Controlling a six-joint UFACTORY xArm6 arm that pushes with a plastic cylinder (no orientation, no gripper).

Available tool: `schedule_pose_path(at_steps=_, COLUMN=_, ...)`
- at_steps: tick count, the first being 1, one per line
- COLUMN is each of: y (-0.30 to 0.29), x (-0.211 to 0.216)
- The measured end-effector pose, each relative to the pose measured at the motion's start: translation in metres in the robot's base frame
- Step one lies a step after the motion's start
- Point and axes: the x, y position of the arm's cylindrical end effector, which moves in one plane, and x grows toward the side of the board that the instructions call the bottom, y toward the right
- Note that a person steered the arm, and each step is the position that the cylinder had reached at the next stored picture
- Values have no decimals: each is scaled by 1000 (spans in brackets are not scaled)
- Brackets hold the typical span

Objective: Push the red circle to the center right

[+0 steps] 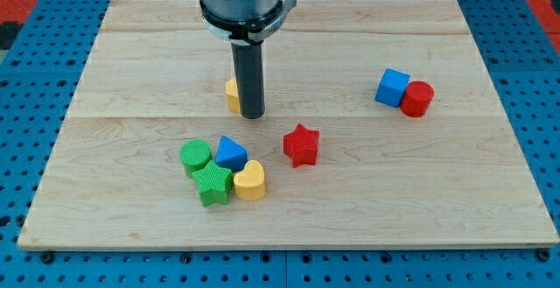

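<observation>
The red circle [418, 99] is a short red cylinder at the view's right, at mid height of the wooden board [420, 192]. It touches a blue cube [392, 87] on its left. My tip [252, 115] stands left of the board's middle, far to the left of the red circle. A yellow block [232, 94] sits right against the rod's left side, partly hidden by it.
A red star [301, 145] lies below and right of my tip. A cluster lies at the lower left: a green cylinder [196, 157], a blue triangle [231, 152], a green star [213, 185] and a yellow heart [249, 181].
</observation>
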Motion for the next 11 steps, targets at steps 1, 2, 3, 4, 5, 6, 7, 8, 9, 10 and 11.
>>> schedule_pose_path(at_steps=1, y=45, x=-1)
schedule_pose_path(at_steps=2, y=70, x=-22)
schedule_pose_path(at_steps=3, y=95, x=-23)
schedule_pose_path(at_steps=4, y=121, x=-6)
schedule_pose_path(at_steps=5, y=87, x=24)
schedule_pose_path(at_steps=6, y=103, x=27)
schedule_pose_path(at_steps=7, y=180, x=24)
schedule_pose_path(at_steps=8, y=203, x=-4)
schedule_pose_path(at_steps=9, y=237, x=-12)
schedule_pose_path(at_steps=10, y=240, x=-12)
schedule_pose_path(at_steps=11, y=228, x=15)
